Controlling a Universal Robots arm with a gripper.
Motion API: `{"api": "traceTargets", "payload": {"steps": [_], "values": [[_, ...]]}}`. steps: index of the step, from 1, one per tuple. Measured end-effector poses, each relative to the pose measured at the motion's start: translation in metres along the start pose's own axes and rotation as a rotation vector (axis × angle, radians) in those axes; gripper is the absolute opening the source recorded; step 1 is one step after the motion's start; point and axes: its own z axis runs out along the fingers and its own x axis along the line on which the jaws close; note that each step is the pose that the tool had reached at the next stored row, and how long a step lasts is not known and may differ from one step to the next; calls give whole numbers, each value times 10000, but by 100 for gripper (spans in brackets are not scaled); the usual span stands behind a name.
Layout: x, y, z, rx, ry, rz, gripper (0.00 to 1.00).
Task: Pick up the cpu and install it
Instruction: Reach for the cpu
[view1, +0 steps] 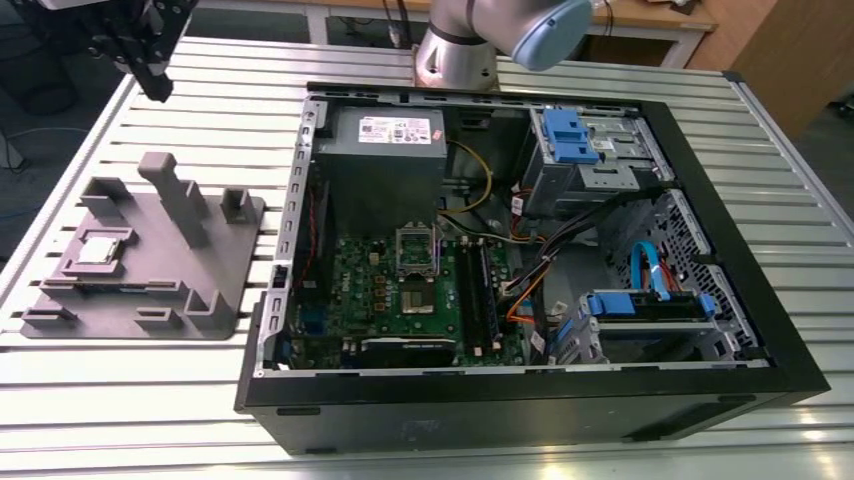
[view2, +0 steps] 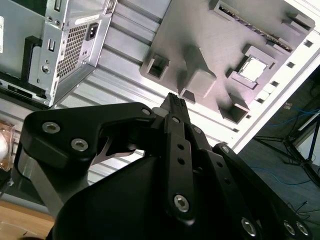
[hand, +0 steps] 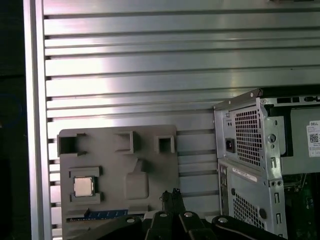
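The cpu (view1: 100, 247) is a small silver square lying flat in a recess of the grey plastic tray (view1: 200, 290), at the exterior view's left. It also shows in both wrist views as the cpu (view2: 253, 67) and the cpu (hand: 83, 186). My gripper (view1: 156, 92) hangs high above the table, behind the tray and well apart from the chip. Its black fingers (view2: 175, 107) are pressed together with nothing between them; the gripper (hand: 171, 196) points down toward the tray (hand: 150, 165). The motherboard's socket (view1: 418, 250) sits inside the open computer case (view1: 747, 250).
The tray has upright posts (view1: 174, 195) beside the chip and a memory stick (hand: 102, 214) along one edge. The case holds a power supply (view1: 387, 140), blue drive brackets (view1: 565, 135) and loose cables (view1: 534, 270). All rest on a slatted metal table (view1: 134, 400).
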Motion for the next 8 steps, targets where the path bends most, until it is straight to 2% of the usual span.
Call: {"api": "traceTargets", "payload": {"steps": [8], "values": [[187, -15, 0, -1, -9, -1, 11]]}}
